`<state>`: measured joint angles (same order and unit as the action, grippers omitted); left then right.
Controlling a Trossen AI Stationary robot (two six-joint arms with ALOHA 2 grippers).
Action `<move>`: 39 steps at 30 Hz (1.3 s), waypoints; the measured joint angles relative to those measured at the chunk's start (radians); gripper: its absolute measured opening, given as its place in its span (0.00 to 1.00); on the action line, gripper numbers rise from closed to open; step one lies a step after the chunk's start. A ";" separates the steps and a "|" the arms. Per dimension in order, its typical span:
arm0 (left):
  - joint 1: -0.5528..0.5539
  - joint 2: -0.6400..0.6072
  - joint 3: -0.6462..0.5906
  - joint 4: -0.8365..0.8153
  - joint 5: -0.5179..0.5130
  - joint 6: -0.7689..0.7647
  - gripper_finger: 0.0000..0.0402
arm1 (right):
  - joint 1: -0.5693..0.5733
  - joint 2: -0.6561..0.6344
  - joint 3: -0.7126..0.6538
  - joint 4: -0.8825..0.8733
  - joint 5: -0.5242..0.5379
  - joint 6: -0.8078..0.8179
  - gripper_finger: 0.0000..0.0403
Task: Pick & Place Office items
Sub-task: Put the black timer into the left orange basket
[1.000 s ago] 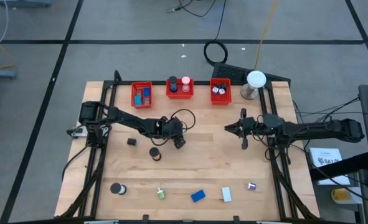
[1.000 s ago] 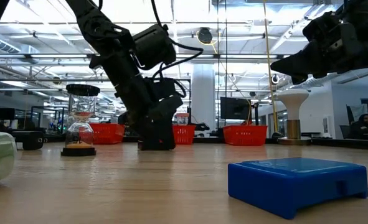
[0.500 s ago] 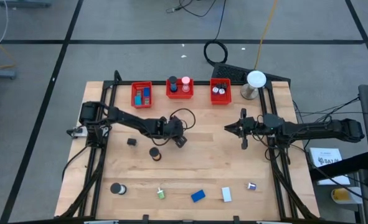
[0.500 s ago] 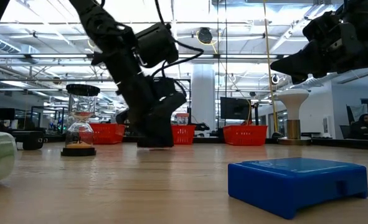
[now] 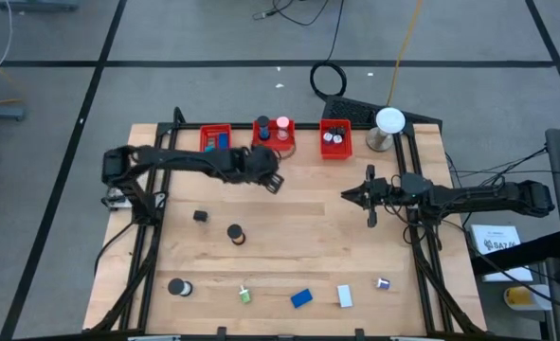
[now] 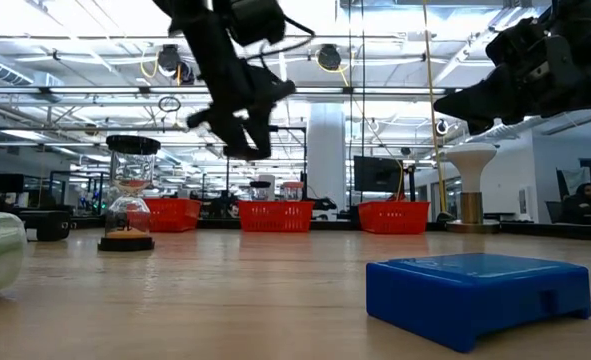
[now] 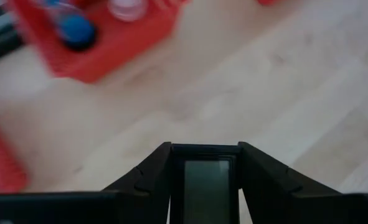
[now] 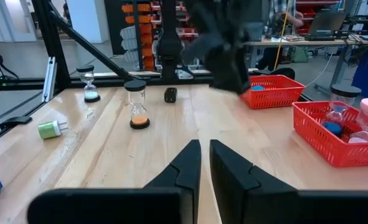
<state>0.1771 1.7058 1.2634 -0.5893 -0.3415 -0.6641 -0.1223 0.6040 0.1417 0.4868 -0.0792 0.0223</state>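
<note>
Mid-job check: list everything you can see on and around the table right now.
table: one, light wood
bins: three, red, far edge, items inside
lamp-like dome: one, white, far right corner
hourglasses: two, black-capped, left half
small block: one, black, left of the nearer-centre hourglass
green item: one, near edge
blue block: one, near edge, middle
white item: one, right of the blue block
blue-and-white item: one, near right
dark rectangular item: one, between the left fingers
left end effector: in the air near the middle bin, gripping that item
right end effector: shut, empty, right of centre
</note>
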 joint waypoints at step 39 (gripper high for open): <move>0.562 -0.124 -0.021 -0.189 0.137 0.035 0.38 | 0.000 0.014 -0.090 -0.012 0.000 0.000 0.07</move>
<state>0.7390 1.5814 1.2427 -0.7783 -0.2043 -0.6292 -0.1226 0.6182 0.0513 0.4751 -0.0792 0.0220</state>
